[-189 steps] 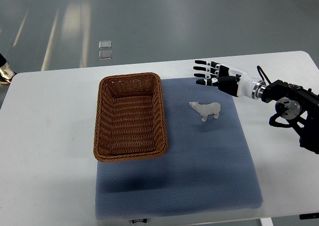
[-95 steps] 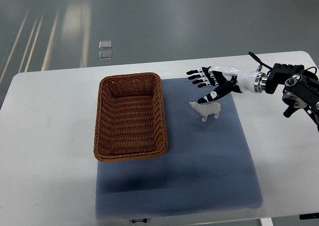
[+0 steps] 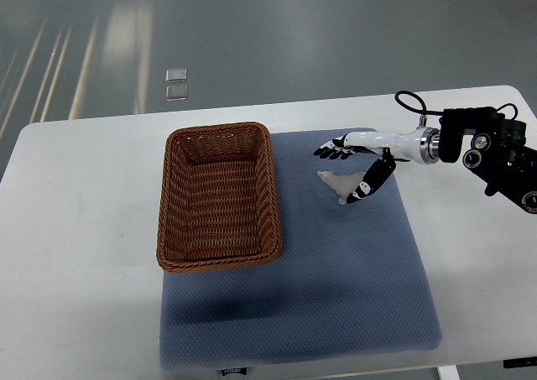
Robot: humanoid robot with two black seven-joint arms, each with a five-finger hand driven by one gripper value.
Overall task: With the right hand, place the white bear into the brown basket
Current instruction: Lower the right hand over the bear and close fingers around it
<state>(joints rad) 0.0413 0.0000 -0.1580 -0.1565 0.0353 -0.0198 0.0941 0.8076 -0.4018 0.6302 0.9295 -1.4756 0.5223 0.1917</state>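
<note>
The white bear point(image 3: 339, 184) stands on the blue mat point(image 3: 336, 296), a little right of the brown basket point(image 3: 173, 197). The basket is a rectangular woven one with nothing inside. My right hand point(image 3: 352, 169) comes in from the right edge and hangs directly over the bear. Its fingers point(image 3: 332, 152) reach past the bear's far side and the thumb point(image 3: 366, 189) lies along its near side. The hand is spread around the bear and has not closed on it. The left arm does not show.
The mat lies on a white table point(image 3: 84, 229) whose far edge meets grey floor. The right forearm and its cable point(image 3: 478, 141) stretch over the table's right part. A small clear tile point(image 3: 176, 82) lies on the floor beyond the table.
My right hand has moved down and left from beyond the mat's far right corner to just over the bear, and its fingers now straddle the bear. The bear and basket have not moved.
</note>
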